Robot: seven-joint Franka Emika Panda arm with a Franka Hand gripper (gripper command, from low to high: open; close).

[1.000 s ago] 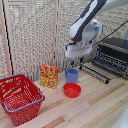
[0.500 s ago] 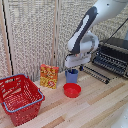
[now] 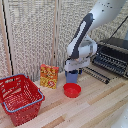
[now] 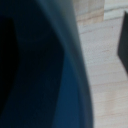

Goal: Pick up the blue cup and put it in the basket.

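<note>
Blue cup (image 3: 72, 76) sits under the lowered hand (image 3: 71, 71); grip unclear. It should close gently, then lift straight.

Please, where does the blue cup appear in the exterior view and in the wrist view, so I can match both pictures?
Exterior view: the blue cup stands right of centre, directly under the claw, behind the red bowl.
Wrist view: the blue cup fills most of the picture, very close; its dark inside shows.
Shared landmark: the light wooden table, also visible beside the cup.
</note>
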